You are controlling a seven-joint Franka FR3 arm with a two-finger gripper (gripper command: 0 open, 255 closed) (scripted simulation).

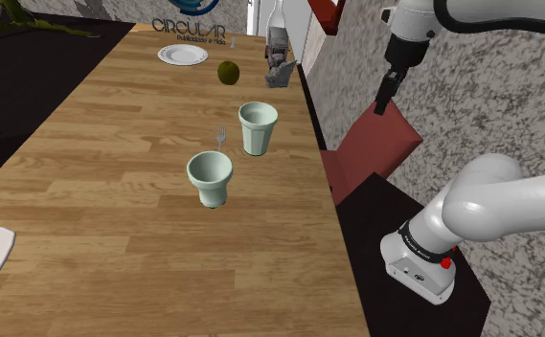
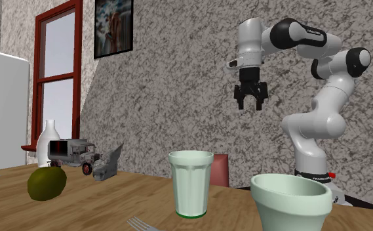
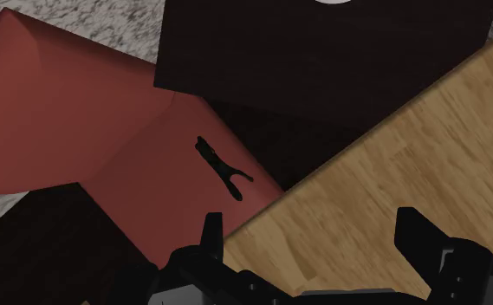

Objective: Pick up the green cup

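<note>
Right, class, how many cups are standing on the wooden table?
2. On the table, a tall pale green cup stands beside a fork; a shorter, wider pale green cup stands nearer the shoulder camera, apart from it. None looks hidden.

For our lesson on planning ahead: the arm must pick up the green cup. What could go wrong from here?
Two pale green cups, a tall cup and a wide cup, stand close together, so the wrong one may be taken. The open claw could also knock the fork beside the tall one.
</note>
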